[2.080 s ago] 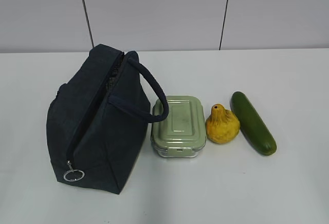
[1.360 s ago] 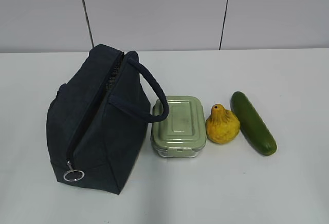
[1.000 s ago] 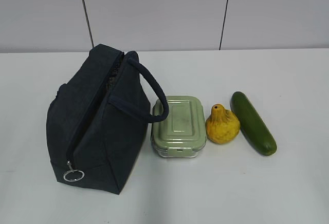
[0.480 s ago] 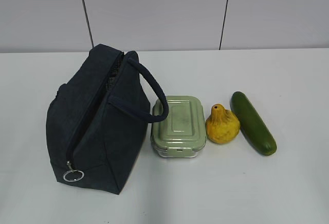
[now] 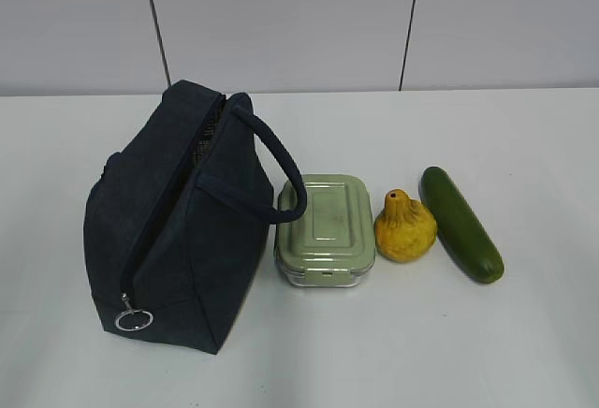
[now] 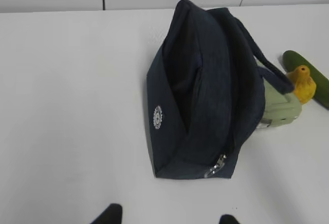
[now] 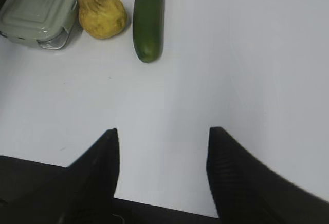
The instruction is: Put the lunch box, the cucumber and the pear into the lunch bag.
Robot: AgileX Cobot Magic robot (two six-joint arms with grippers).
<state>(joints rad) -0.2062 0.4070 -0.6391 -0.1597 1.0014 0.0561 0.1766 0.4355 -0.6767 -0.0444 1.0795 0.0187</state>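
Observation:
The dark navy lunch bag [image 5: 178,221] stands on the left of the white table, zipper along its top, silver ring pull [image 5: 134,318] at the near end. It also shows in the left wrist view [image 6: 205,90]. To its right lie the lunch box [image 5: 325,229] with its sage-green lid, the yellow pear [image 5: 404,227] and the dark green cucumber [image 5: 460,224]. The right wrist view shows the lunch box [image 7: 38,8], pear [image 7: 102,14] and cucumber [image 7: 148,16] far ahead. My left gripper [image 6: 167,219] is open, empty, short of the bag. My right gripper [image 7: 163,134] is open and empty over bare table.
The white table [image 5: 524,146] runs back to a grey panelled wall [image 5: 281,24]. Neither arm shows in the exterior view. Bare table surface lies in front of the row of objects and to the right of the cucumber.

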